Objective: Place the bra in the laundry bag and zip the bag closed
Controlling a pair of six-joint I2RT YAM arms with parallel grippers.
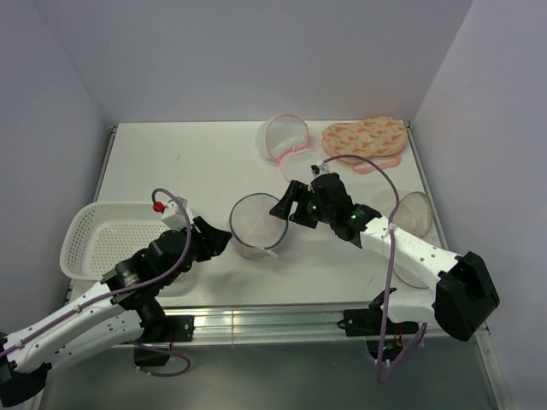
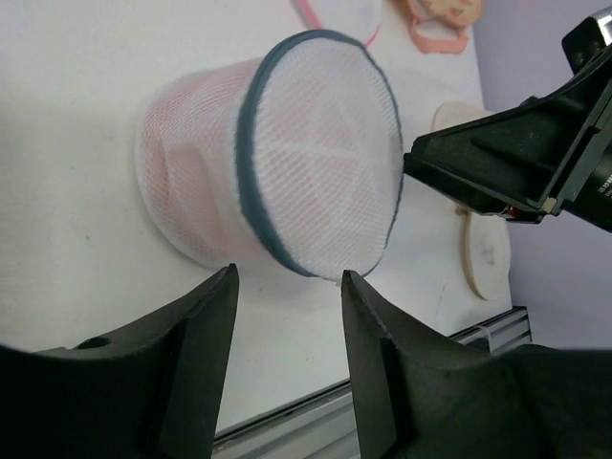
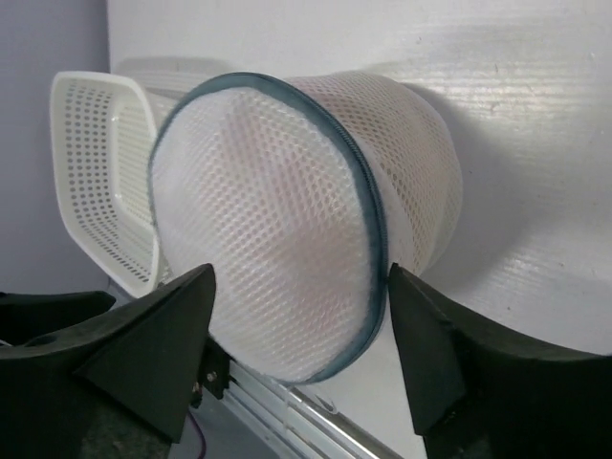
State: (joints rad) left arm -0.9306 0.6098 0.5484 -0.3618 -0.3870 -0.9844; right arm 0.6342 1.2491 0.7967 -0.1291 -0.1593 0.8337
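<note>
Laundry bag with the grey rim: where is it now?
In the top view the laundry bag sits front-centre on the table, between the left claw and right claw, right of the white basket.

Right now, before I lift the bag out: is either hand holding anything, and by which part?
Nothing is held. The left hand and right hand both stand open, close beside the laundry bag.

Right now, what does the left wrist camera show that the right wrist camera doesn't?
Only the left wrist view shows the pink-rimmed bag and the peach padded piece at the table's far side. Only the right wrist view shows the white basket. Both show the grey-rimmed mesh bag, pinkish inside, ahead of the open left gripper and right gripper.
</note>
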